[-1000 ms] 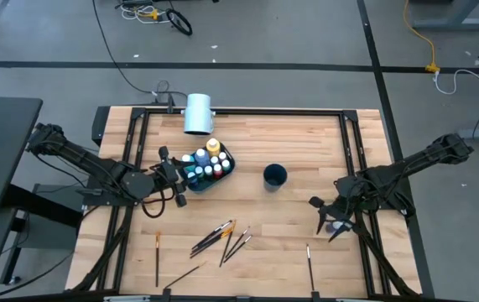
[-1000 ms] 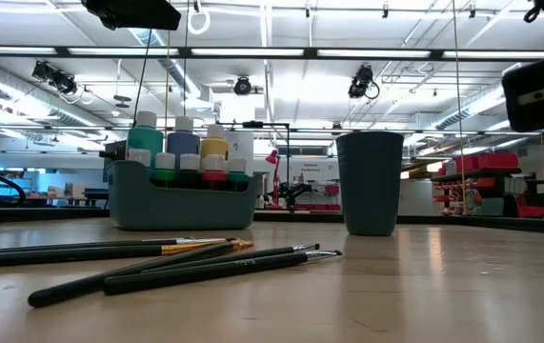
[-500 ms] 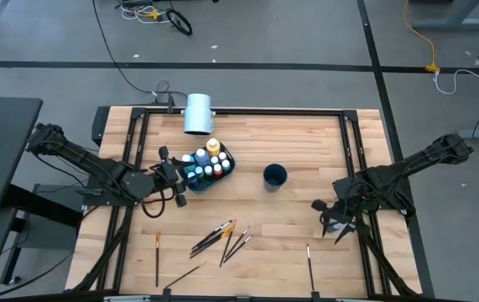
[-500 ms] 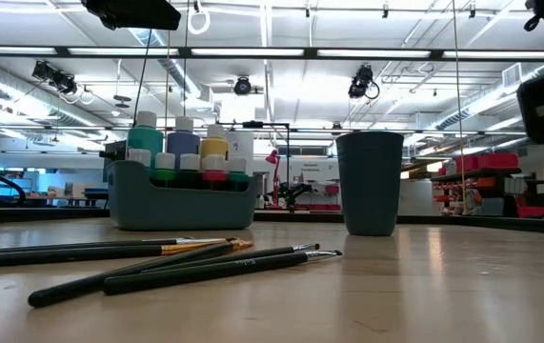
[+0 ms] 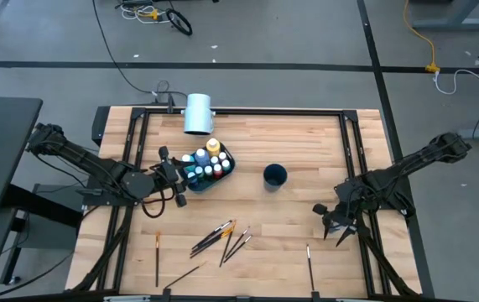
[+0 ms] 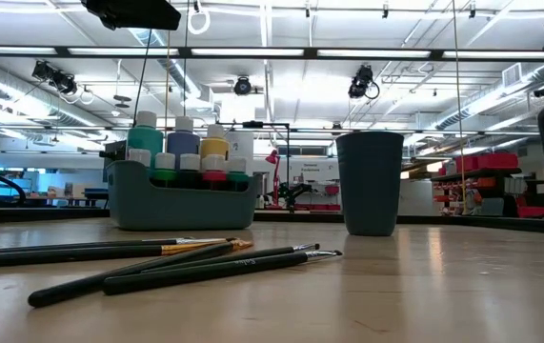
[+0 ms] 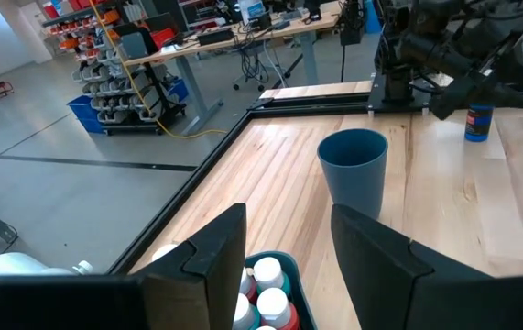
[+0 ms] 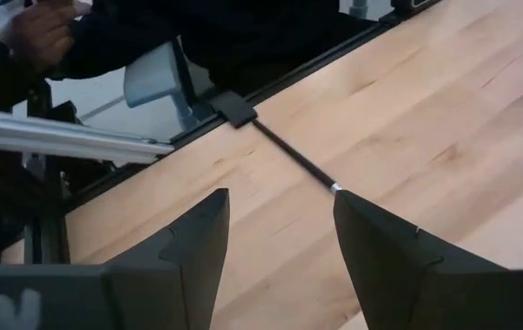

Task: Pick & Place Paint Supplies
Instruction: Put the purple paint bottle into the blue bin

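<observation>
Roughly ten paint bottles point(image 5: 206, 163), seven paintbrushes point(image 5: 215, 236), one cup point(image 5: 274, 175).

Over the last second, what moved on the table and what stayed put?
The right gripper drifted slightly toward the front edge of the table, sliding out of the low view. It is open and empty, near a lone paintbrush. The left gripper, bottle caddy, blue cup and other brushes stayed put.

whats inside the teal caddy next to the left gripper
The teal caddy holds small paint bottles standing upright, with white caps and teal, blue, yellow, red and green bodies. Its wall hides their lower parts and anything beneath them. The left gripper, jaws open, sits beside it.
</observation>
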`<state>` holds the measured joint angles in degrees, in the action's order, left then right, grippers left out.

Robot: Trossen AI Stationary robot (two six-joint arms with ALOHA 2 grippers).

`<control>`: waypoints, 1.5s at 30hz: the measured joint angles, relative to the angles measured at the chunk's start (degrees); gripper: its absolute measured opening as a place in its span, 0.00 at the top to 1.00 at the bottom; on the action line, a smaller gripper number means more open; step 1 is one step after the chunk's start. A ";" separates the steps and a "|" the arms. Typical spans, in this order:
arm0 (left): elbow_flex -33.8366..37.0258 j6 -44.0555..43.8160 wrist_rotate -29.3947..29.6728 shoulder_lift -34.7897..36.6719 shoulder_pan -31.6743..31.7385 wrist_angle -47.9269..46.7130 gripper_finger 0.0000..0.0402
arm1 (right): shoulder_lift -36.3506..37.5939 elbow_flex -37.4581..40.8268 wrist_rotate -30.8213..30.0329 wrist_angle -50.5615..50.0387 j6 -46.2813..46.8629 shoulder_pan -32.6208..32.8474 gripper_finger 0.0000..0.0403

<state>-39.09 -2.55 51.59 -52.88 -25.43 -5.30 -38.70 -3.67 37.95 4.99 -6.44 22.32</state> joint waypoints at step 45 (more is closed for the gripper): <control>0.00 -0.21 -0.02 0.00 0.02 0.00 0.58 | -0.02 2.76 -13.10 6.02 24.44 0.01 0.50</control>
<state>-39.09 -2.76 51.57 -52.88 -25.41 -5.30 -38.72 -0.91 24.85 11.01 18.00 22.33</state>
